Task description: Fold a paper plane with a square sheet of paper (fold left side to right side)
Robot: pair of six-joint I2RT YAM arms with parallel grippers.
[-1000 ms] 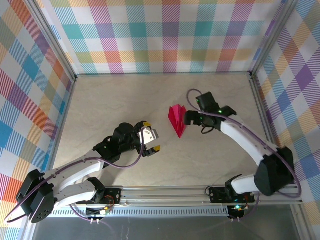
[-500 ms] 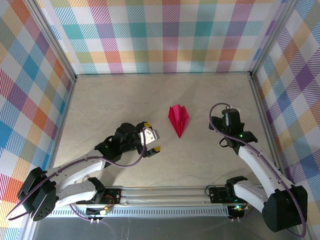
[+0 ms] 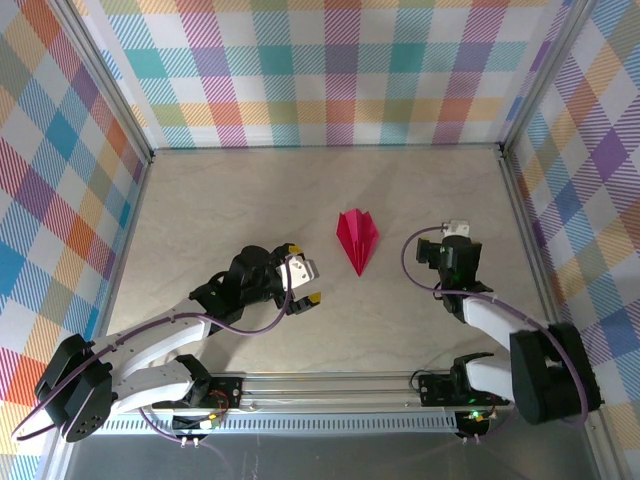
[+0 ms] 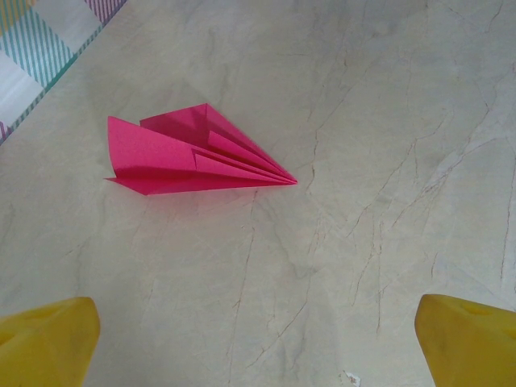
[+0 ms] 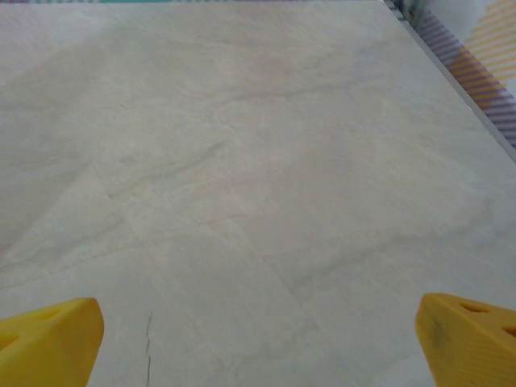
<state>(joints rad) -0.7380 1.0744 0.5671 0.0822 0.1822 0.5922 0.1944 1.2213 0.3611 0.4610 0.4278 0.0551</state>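
Pale marbled tabletop point(image 3: 230, 200); the paper plane point(image 3: 357, 238) lies unheld.

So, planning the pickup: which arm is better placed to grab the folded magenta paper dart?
Left, probably: the left gripper, open, faces the magenta paper dart; the right gripper, also open, points away across the table.

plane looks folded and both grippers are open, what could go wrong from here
1. The paper plane lies loose on the table, its layered folds fanned slightly apart; the creases may spring open.
2. The open left gripper faces it; a forward move could shove or crush it.
3. The open right gripper hangs to its right; a sweep across might knock it away.
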